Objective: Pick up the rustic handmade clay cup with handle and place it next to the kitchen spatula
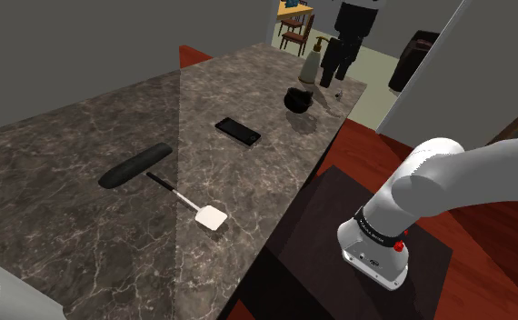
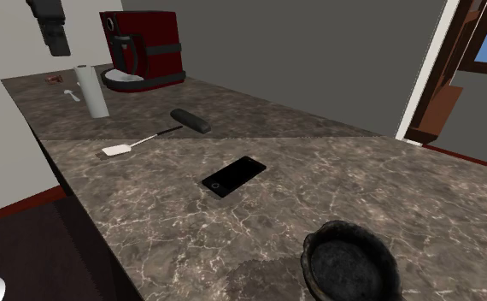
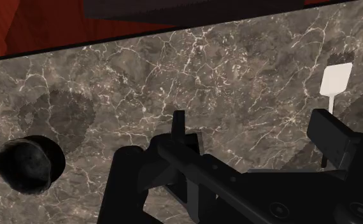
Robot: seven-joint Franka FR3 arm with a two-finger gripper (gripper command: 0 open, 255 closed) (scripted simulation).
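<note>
- Gripper (image 3: 253,124) open, holding nothing, high above the tabletop (image 3: 237,63).
- Cup (image 3: 27,162) lies off-centre from gripper; align over its rim before descending.
- Straddle one wall, close firmly.

Dim, even light lies over the dark marbled tabletop (image 1: 66,136). In the shoulder view a straight slanting edge splits it into paler and darker parts. A soft round shadow lies beside the cup (image 3: 24,164).

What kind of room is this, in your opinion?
Most likely a home kitchen. A long counter of dark veined stone carries a red coffee machine, an upright paper towel roll and a spatula with a white head.
</note>
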